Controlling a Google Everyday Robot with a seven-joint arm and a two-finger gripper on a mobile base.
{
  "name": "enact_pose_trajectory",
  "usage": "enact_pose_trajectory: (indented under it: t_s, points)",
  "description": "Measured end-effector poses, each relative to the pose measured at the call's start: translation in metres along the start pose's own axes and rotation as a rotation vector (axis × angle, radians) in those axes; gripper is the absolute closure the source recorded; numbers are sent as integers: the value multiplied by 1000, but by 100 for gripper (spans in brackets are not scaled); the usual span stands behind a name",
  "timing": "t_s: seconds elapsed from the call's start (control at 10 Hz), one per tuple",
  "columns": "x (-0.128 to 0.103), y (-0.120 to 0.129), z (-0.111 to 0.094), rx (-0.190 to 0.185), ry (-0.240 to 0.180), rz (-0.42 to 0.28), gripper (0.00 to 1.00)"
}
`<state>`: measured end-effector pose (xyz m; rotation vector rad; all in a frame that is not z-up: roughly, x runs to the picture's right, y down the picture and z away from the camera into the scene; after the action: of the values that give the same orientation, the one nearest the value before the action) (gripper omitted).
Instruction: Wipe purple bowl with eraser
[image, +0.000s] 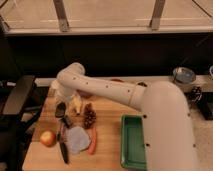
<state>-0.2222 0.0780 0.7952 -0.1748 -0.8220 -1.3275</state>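
My arm reaches from the lower right across the wooden table to the far left, then bends down. The gripper hangs over the table's left part, right at a small dark block that looks like the eraser; whether it touches it cannot be told. The purple bowl is mostly hidden behind my forearm; only a dark sliver shows below the arm, right of the gripper.
A red-yellow apple, a black-handled knife, a blue-grey sponge, a carrot, a pinecone and a pale yellow item lie near the gripper. A green tray sits at the right. A metal bowl stands far right.
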Motion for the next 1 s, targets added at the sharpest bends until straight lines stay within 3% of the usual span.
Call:
enact_pose_trajectory:
  t_s: [0.2, 0.3, 0.5, 1.0]
  points:
    - [24, 25, -43, 44, 57, 83, 100]
    - [43, 34, -59, 86, 75, 122, 100]
    - [57, 43, -71, 127, 81, 151, 100]
    - [65, 51, -71, 108, 102, 183, 100]
